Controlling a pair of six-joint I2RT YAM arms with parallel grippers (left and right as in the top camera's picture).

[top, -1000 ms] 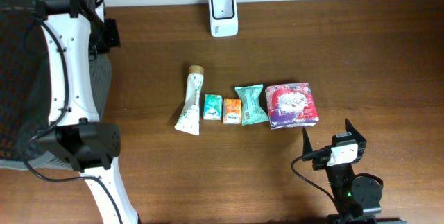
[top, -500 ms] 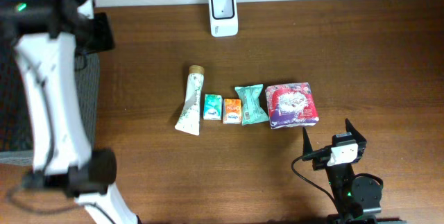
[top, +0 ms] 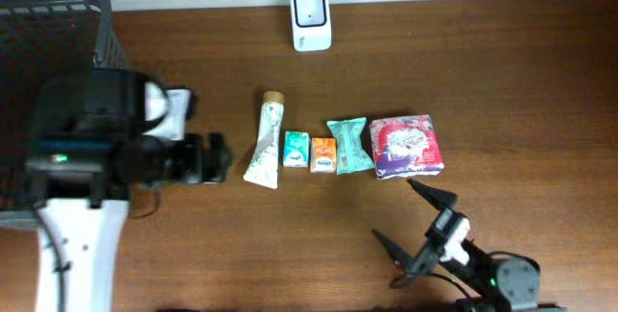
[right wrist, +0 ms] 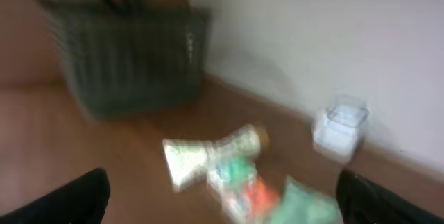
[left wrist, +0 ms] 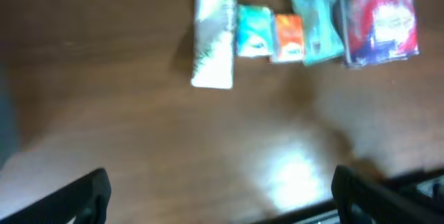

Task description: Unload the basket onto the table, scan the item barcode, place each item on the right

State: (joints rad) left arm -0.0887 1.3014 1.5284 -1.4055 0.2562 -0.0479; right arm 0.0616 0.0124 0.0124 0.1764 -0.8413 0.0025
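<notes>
Centre of frame, on the bench (top: 483,80): the tube (top: 264,143), long axis running top to bottom, just right of the left hand (top: 214,157), which is spread and empty; right hand (top: 410,223), likewise spread, lies farther, lower right

The tube (top: 264,144) is white, the packet (top: 350,146) teal, the table (top: 521,70) brown.

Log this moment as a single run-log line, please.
left fingers: open, empty | right fingers: open, empty | item row: five, none gripped | scanner: at back edge
</notes>
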